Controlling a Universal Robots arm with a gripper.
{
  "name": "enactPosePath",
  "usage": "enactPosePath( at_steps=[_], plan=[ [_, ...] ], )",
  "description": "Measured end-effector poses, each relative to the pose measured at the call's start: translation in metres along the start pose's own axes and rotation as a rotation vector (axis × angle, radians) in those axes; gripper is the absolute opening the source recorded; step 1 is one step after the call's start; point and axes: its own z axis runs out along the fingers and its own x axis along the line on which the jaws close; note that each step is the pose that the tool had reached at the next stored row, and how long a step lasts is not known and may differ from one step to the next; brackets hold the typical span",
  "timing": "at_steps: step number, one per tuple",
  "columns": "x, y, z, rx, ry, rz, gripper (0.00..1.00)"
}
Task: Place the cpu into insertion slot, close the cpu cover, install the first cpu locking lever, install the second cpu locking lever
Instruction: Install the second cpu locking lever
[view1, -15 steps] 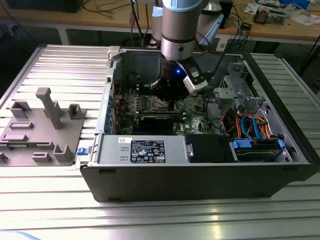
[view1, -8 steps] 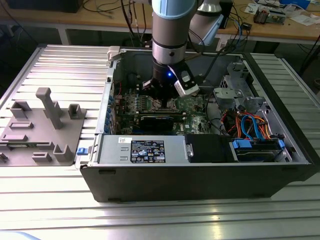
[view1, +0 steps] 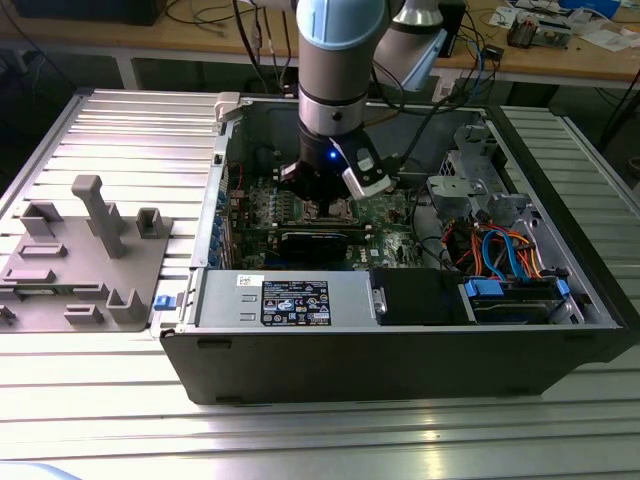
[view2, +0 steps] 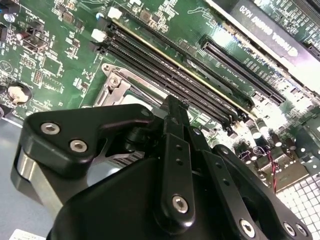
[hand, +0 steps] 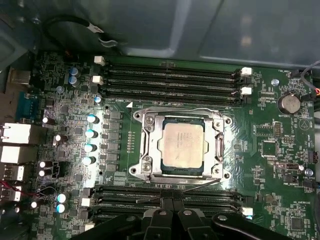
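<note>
While the arm reaches down into the open computer case (view1: 400, 340) in the exterior view, its gripper (view1: 322, 200) hangs over the motherboard. In the first wrist view, the cpu (hand: 181, 144) sits in the insertion slot (hand: 150, 145), cpu cover (hand: 218, 145) closed around it, the gripper's fingers (hand: 172, 212) pressed together, holding nothing.

Arm vertical, hand (hand: 171, 204) pointing down, fingers (view2: 176, 131) pressed together.

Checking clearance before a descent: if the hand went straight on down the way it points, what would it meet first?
Probably the memory slots beside the cpu cover, judging by the first wrist view, where the hand hangs over them. Depth is unclear, so a locking lever there may come first.
</note>
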Motion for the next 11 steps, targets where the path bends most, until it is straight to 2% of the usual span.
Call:
enactPosePath(
  at_steps=[11],
  plan=[
    [0.0026, -0.0006, 0.0063, -0.0003, 0.0000, 0.000, 0.11]
  ],
)
